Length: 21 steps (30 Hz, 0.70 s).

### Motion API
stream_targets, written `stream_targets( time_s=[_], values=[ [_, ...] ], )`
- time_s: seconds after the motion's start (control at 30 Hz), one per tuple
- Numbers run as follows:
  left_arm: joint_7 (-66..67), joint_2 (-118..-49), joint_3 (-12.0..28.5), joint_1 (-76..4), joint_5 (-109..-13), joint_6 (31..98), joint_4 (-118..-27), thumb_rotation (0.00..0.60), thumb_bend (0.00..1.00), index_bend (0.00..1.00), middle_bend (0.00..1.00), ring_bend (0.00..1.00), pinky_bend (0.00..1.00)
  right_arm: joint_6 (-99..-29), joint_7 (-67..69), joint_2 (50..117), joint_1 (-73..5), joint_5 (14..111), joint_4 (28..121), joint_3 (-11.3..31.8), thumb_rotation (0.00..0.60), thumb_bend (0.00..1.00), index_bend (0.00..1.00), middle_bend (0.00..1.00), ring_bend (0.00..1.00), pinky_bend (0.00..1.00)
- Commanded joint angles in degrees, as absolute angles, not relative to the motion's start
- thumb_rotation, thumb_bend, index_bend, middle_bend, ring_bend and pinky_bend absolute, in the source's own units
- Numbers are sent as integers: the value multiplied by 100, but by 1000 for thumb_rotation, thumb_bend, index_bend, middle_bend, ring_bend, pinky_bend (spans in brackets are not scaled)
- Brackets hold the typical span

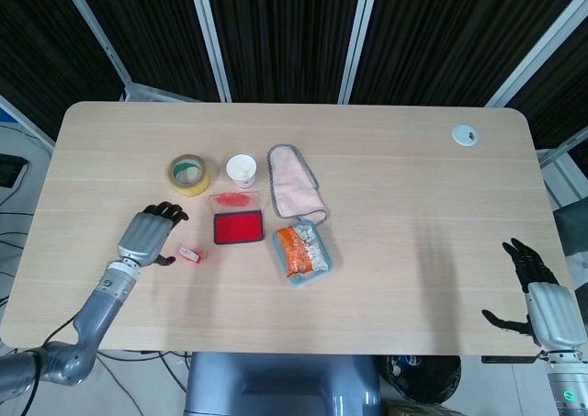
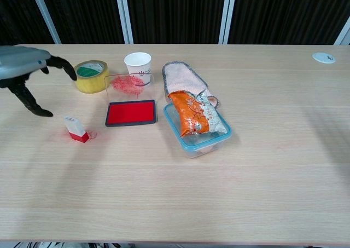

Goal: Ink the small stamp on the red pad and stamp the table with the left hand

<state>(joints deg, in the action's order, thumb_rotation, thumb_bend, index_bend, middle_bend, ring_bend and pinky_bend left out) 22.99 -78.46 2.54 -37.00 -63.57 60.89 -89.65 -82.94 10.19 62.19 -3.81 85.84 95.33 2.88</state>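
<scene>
Chest view, small stamp (image 2: 75, 129) tilted, white top leaning left, left hand (image 2: 24, 73) spread, empty

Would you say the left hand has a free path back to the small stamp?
Probably yes: the left hand is open just beside the small stamp, with only bare table between them.

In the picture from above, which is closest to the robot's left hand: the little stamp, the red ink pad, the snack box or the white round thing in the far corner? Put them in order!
From the left hand, nearest first:
1. The little stamp, just to its right, not touching.
2. The red ink pad, further right past the stamp.
3. The snack box, right of the pad.
4. The white round thing, at the table's far right corner.
</scene>
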Motion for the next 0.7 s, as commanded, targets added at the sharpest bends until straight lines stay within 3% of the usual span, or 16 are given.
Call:
stream_targets(
  time_s=[0.03, 0.27, 0.5, 0.7],
  values=[
    [2138, -7159, 55, -3140, -7017, 6980, -9677, 600, 11, 41, 10, 2, 77, -8299, 948, 6232, -381, 8598, 9517, 280, 600, 143, 0, 0, 0, 185],
    [1802, -6509, -311, -2243, -7500, 8068, -10292, 600, 9, 5, 0, 0, 50, -8417, 621, 6304, -377, 8710, 9383, 280, 600, 140, 0, 0, 0, 185],
    [1402, -6569, -570, -1343, -8096, 9200, -9780, 600, 4, 0, 0, 0, 0, -8556, 382, 6409, -366, 8841, 9261, 274, 600, 139, 0, 0, 0, 185],
    [1117, -6612, -598, -1040, -7923, 9174, -9531, 600, 1, 0, 0, 0, 0, -8588, 337, 6446, -360, 8866, 9254, 269, 600, 138, 0, 0, 0, 185]
  ],
)
